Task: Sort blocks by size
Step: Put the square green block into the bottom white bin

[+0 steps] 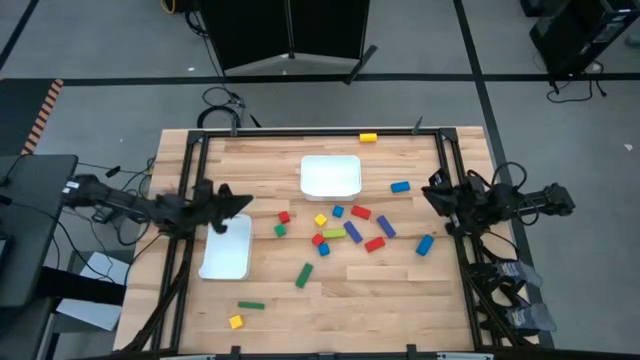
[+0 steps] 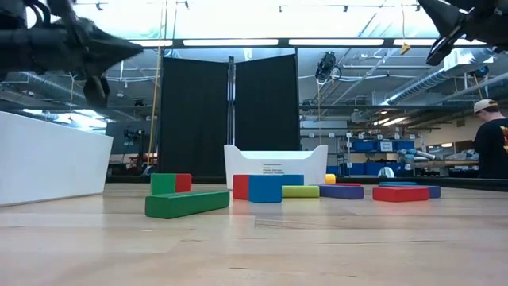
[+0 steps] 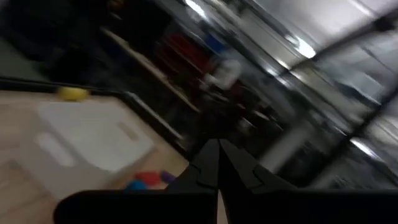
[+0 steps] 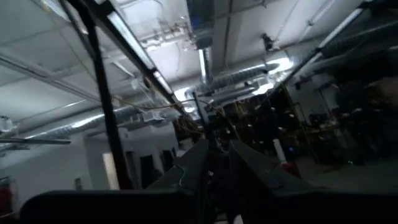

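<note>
Left gripper [image 1: 240, 205]: fingers pressed together, nothing between them, raised above the table [image 1: 420, 285] over the far end of the near-left white tray [image 1: 226, 247]. In the left wrist view, tips [image 3: 217, 163] meeting in a closed point, aimed nearly level toward the room beyond the table.

Right gripper [image 1: 434, 192]: raised at the right edge of the table, pointing upward toward the ceiling in its wrist view; fingers [image 4: 214, 163] slightly parted, nothing seen between them.

Blocks mostly scattered in the middle of the table, between the 2 trays and the right gripper: a loose cluster of red, blue, yellow and green blocks [image 1: 345, 228]; a blue one [image 1: 400, 186] just right of the far tray; another blue one [image 1: 425, 244] near the right gripper; a green bar [image 1: 304, 275] nearer the front. Well apart, 2 at the front left: a green bar [image 1: 251, 305] and a yellow cube [image 1: 236, 321]. 1 yellow block [image 1: 368, 137] at the far edge. Both trays without blocks inside, as seen from above.

Beyond the table, a person [image 2: 492, 139] at the right of the low view.
</note>
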Robot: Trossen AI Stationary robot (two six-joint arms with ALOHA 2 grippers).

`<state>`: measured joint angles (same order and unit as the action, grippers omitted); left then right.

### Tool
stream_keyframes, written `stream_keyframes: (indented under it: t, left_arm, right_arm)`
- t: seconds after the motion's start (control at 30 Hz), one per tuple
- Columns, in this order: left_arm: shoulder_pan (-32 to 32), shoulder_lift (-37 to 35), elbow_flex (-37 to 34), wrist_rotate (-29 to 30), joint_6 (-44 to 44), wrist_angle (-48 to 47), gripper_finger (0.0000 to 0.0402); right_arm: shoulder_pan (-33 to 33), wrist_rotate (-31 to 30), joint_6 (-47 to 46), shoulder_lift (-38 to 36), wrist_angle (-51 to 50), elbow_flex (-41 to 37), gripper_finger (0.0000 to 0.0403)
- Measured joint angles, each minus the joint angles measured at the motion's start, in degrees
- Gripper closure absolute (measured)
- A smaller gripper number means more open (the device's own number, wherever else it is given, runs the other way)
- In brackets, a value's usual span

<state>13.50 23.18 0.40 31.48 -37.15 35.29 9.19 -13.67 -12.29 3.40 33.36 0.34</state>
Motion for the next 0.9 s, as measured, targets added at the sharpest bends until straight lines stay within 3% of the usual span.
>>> stream_keyframes:
  t: [0.17, 0.4, 0.5, 0.6, 0.7, 0.9]
  left_arm:
    - [0.0, 7.8, 0.0, 6.8, -1.9, 9.0, 0.0390]
    - [0.0, 17.6, 1.9, 7.4, -1.9, 12.7, 0.0390]
    - [-0.7, 22.1, 5.3, 7.6, 5.1, 12.8, 0.0390]
    - [-0.9, 27.5, 10.4, 2.9, 13.9, 10.9, 0.0389]
    - [-0.9, 33.1, 18.8, 2.1, 15.7, -2.0, 0.0374]
    - [-0.9, 47.8, 41.3, 3.8, 9.4, -43.2, 0.0298]
  right_arm:
    - [0.0, -4.5, -0.8, 1.8, 0.0, 0.0, 0.0326]
    - [0.0, -6.1, -1.2, 3.7, 0.0, 0.0, 0.0326]
    - [0.0, -6.1, -1.2, 4.3, 0.0, 0.0, 0.0326]
    - [0.0, -6.0, -1.2, 5.1, 0.0, 0.0, 0.0326]
    - [0.0, -6.7, -1.1, 5.7, 0.0, 0.0, 0.0326]
    - [0.0, -8.0, 9.3, 6.5, 3.1, 0.0, 0.0326]
